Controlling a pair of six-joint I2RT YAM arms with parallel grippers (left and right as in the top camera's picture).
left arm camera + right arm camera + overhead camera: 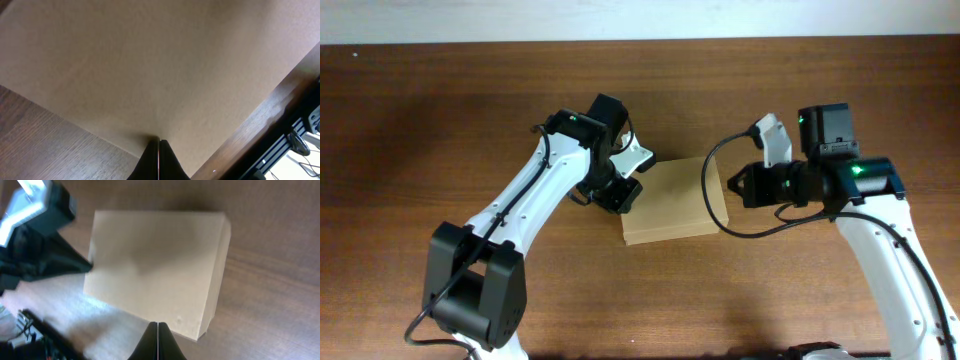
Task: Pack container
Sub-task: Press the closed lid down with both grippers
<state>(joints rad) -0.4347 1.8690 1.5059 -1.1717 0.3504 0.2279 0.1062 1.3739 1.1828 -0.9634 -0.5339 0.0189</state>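
the container [672, 200] was a plain tan box with its lid down, in the middle of the brown table [440, 110]. the left gripper [159, 150] was pinched closed at its left edge, maybe touching it. the right gripper [158, 332] was closed too, by its right side.

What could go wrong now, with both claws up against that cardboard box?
1. Both claws are shut and sit at opposite edges of the box, the left claw on one side and the right claw on the other. An uneven push could slide or twist it on the table.
2. The right arm's black cable loops over the box's edge and might snag it.
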